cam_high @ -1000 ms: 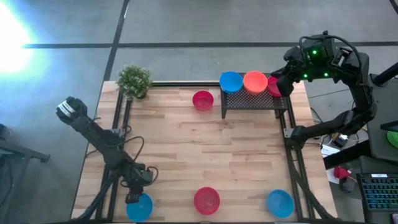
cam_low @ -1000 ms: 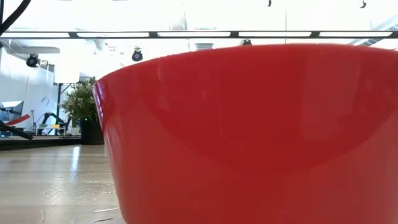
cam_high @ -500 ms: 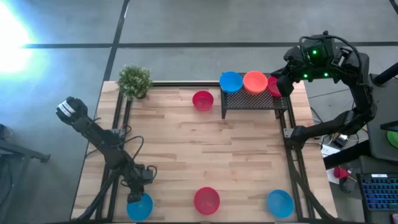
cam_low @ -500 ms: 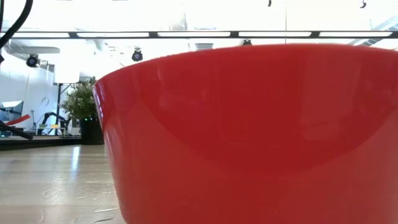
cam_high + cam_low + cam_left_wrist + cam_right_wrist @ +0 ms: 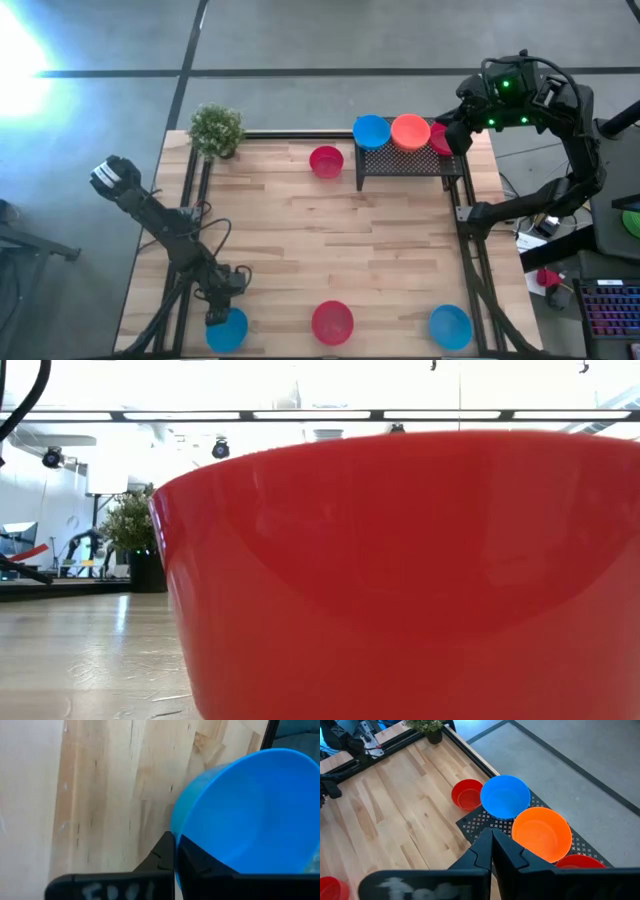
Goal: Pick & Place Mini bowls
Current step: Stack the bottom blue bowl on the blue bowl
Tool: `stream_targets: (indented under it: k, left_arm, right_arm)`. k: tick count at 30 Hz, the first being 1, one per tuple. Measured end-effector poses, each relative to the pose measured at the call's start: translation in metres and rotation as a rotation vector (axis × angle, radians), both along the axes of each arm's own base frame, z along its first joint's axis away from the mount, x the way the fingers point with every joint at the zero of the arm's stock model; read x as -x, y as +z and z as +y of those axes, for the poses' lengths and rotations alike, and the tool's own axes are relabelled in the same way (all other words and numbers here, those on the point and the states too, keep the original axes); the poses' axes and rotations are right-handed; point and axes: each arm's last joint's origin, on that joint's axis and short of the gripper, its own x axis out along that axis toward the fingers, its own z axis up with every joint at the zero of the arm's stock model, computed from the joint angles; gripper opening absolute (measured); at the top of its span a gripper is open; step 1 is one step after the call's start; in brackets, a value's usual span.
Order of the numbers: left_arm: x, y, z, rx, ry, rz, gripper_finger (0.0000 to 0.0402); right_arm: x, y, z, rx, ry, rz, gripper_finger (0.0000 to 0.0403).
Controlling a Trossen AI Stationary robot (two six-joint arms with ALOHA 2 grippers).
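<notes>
At the table's near left corner stands a blue mini bowl (image 5: 230, 331), and my left gripper (image 5: 217, 314) is shut on its rim. A red bowl (image 5: 332, 322) and another blue bowl (image 5: 450, 326) sit along the near edge. A second red bowl (image 5: 326, 160) stands on the table by a black rack (image 5: 400, 160) at the far right. On the rack rest a blue bowl (image 5: 371, 131), an orange one (image 5: 410, 131) and a red one (image 5: 438, 140). My right gripper (image 5: 491, 836) hangs shut above the rack, holding nothing. My left gripper pinches the blue bowl's rim (image 5: 176, 851) on the side nearest the arm. One finger (image 5: 200, 862) is inside the bowl and the other finger (image 5: 159, 859) is against its outer wall. The fingers come slanting down from the table's far left.
A small green potted plant (image 5: 215, 130) stands at the far left corner. Black rails (image 5: 190, 200) run along the table's left and right sides. The red near-edge bowl (image 5: 400, 580) fills the low view. Bare wood (image 5: 330, 230) lies in the table's middle.
My left gripper has rolled a little and shut on the blue bowl's rim, staying in the same place. The bowl has stayed at the near left corner.
</notes>
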Motion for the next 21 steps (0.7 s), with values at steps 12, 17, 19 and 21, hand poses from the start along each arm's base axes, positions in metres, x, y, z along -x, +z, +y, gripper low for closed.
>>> stream_targets:
  k: [12,17,19,21]
  left_arm:
    - [-0.013,0.068,0.012,-0.035,0.111,0.005,0.0001]
    - [-0.018,0.109,0.039,-0.192,0.323,-0.073,0.0001]
    - [-0.020,0.123,0.050,-0.274,0.420,-0.120,0.0000]
    - [-0.023,0.133,0.063,-0.364,0.549,-0.154,0.0000]
  right_arm:
    - [0.000,0.000,0.000,0.006,0.001,0.000,0.0008]
    - [0.000,0.000,0.000,0.016,0.011,0.005,0.0008]
    - [0.000,0.000,0.000,0.017,0.010,0.004,0.0008]
    - [0.000,0.001,0.000,0.018,0.009,0.002,0.0008]
